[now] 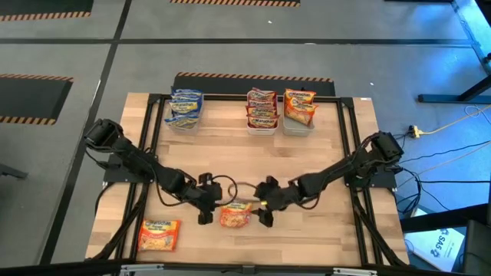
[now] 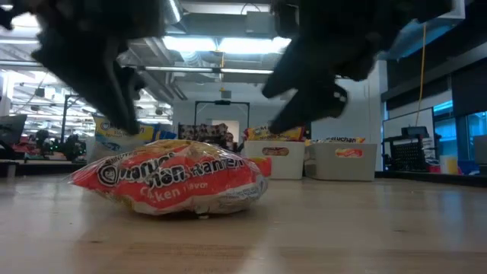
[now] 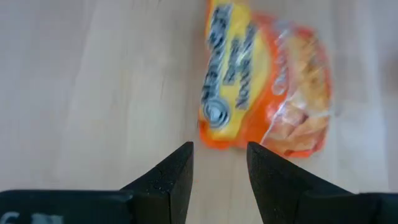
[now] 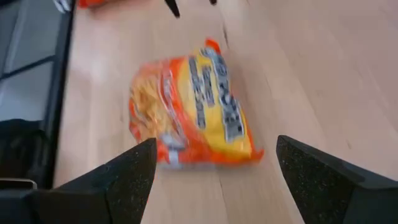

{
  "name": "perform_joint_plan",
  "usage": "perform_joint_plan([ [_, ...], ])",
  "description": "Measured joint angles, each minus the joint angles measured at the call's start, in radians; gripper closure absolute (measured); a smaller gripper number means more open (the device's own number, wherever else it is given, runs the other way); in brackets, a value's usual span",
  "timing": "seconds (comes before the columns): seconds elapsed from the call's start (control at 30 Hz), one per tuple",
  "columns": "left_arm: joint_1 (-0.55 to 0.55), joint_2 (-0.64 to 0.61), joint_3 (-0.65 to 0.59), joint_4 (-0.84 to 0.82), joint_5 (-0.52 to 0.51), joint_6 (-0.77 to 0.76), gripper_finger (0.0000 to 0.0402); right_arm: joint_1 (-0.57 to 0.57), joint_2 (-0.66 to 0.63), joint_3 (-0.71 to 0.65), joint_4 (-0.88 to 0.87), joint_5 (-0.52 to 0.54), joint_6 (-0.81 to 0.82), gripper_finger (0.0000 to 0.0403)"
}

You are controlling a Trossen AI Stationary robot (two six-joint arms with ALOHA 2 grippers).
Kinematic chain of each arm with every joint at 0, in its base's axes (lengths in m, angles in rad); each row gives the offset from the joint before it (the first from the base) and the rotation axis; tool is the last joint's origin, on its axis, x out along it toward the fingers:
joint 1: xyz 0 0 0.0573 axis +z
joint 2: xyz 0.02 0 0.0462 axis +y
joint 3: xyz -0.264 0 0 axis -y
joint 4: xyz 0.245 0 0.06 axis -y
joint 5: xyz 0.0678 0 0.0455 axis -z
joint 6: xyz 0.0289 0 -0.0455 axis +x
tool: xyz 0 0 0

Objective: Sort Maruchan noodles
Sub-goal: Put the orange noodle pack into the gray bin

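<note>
Noodles are seen lying flat near the middle of the tabletop's front edge: one orange-yellow packet (image 1: pixel 235 215), resting on the wood and gripped by nothing. The left gripper (image 1: pixel 205 210) is held just beside it on one side, its jaws parted to a narrow gap with nothing between them, as the left wrist view shows. The right gripper (image 1: pixel 265 212) is placed just beside the packet on the other side, jaws spread wide and empty, the packet framed ahead of them in the right wrist view. A second orange packet (image 1: pixel 158 234) is found near the front left corner, well apart from both grippers. Along the back edge three clear bins are lined up: a bin of blue-white packets (image 1: pixel 185 109) toward the left, a bin of red packets (image 1: pixel 261 111) at the middle, and a bin of orange packets (image 1: pixel 299 109) touching it on the right.
</note>
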Motion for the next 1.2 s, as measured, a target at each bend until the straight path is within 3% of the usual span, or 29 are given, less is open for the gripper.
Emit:
perform_joint_plan([
  [0.13,-0.014,0.011,-0.054,0.038,0.011,-0.126,0.0257,0.038,0.026,-0.003,-0.029,0.049,0.136,0.0086],
  [0.43,-0.047,0.019,-0.208,0.354,0.039,-0.462,0.0259,0.057,0.132,-0.001,0.068,-0.034,0.484,0.0086],
  [0.53,-0.054,0.028,-0.24,0.465,0.039,-0.482,0.0259,0.054,0.158,-0.001,0.113,-0.027,0.521,0.0086],
  [0.7,-0.053,0.053,-0.262,0.508,0.035,-0.491,0.0259,0.045,0.212,0.001,0.222,-0.02,0.588,0.0086],
  [1.07,-0.052,0.193,-0.26,0.707,0.014,-0.457,0.026,0.048,0.262,0.0,0.368,0.045,0.575,0.0087],
  [1.2,-0.049,0.195,-0.26,0.718,0.015,-0.414,0.026,0.049,0.265,-0.002,0.382,0.064,0.525,0.0114],
])
